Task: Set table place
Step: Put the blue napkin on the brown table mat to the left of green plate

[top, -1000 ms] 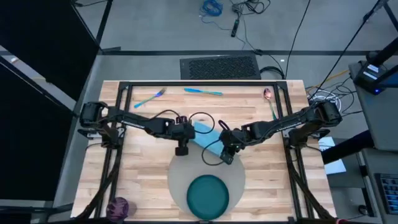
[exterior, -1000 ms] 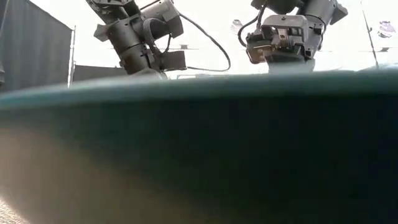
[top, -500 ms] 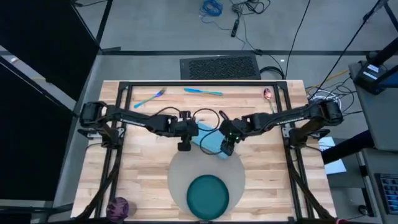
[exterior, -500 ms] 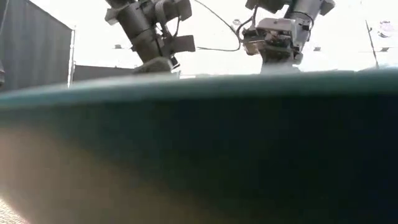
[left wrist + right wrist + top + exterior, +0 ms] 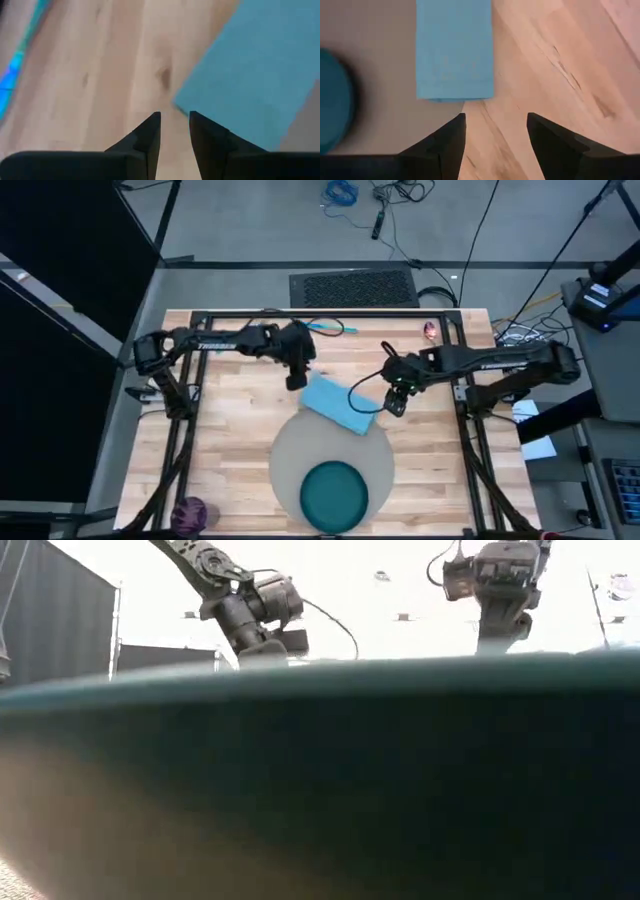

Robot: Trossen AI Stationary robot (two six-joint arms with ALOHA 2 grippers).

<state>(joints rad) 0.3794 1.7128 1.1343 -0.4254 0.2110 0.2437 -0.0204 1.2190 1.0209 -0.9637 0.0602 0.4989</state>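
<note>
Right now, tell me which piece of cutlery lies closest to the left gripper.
The blue knife at the table's far edge: its end sits just beyond the left gripper. The fork is mostly hidden under that arm, and the spoon lies far off near the right arm.

Napkin [image 5: 338, 404] partly on mat [image 5: 290, 463]

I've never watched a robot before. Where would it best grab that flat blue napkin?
Probably at a corner or short edge of the napkin, coming straight down. It lies flat, partly on the grey mat and partly on the table, so only an edge gives the fingers something to pinch. The right gripper, open, is near one end.
</note>
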